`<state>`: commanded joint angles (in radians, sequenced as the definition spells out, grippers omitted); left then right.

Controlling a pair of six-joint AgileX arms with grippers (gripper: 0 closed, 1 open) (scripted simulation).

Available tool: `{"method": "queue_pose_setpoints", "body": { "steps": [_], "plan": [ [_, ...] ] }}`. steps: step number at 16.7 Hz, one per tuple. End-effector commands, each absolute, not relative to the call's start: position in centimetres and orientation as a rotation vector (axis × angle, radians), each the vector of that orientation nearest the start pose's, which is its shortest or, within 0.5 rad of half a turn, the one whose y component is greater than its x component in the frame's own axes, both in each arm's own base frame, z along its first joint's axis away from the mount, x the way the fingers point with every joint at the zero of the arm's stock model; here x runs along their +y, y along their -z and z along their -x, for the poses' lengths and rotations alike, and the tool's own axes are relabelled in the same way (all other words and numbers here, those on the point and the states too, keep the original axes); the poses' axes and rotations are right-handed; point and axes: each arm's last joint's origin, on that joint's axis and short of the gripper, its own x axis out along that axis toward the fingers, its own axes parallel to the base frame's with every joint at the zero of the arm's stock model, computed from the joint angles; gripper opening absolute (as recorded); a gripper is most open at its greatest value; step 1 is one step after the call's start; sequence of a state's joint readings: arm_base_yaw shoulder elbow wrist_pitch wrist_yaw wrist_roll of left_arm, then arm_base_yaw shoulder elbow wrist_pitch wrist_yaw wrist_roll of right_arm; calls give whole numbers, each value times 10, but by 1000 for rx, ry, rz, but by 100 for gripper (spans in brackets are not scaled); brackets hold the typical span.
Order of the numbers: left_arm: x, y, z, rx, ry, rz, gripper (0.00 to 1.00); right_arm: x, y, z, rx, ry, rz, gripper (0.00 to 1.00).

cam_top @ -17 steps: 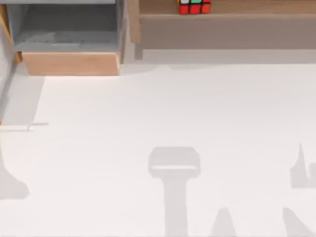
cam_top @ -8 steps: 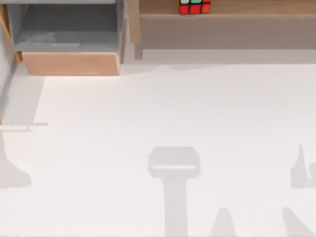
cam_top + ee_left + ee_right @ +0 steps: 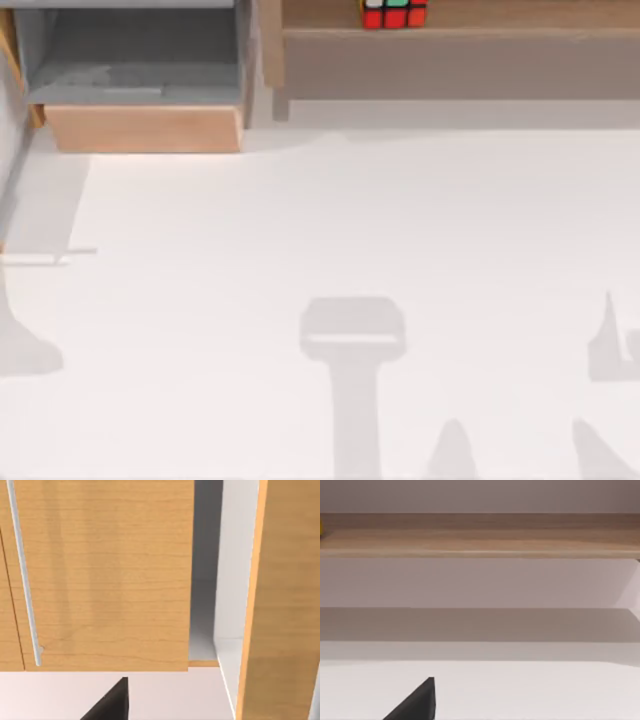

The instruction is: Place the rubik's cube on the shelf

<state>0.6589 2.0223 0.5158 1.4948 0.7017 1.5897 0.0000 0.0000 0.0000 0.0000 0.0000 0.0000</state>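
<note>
Rubik's cube [image 3: 394, 13] seen resting on the shelf [image 3: 500, 15], on the ledge at the far edge of the tabletop [image 3: 350, 220], toward the middle of that edge; the task is judged essentially done. Wooden box [image 3: 140, 128] with grey interior sits at the far left corner. Risk judged small: the cube sits close to the ledge's front lip, so any jolt to the shelf or a stray sweep by an arm along the far edge could tip it onto the tabletop. A dark fingertip of the left gripper [image 3: 111, 704] is noted near the cabinet front; the right gripper [image 3: 415, 702] faces the shelf front, well short of it. Open or clenched cannot be told for either. Cube lies well apart from both.
</note>
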Motion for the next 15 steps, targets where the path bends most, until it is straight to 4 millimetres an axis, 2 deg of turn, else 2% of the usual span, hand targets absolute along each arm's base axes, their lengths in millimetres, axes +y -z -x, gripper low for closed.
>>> {"method": "queue_pose_setpoints", "body": {
  "steps": [10,15],
  "plan": [
    [174,-95,-254,-16,16,-1571,2,-1,-160,-106,0,0,0,100],
    [174,-95,-254,-16,16,-1571,0,-1,-160,-106,0,0,0,100]
  ]
}}
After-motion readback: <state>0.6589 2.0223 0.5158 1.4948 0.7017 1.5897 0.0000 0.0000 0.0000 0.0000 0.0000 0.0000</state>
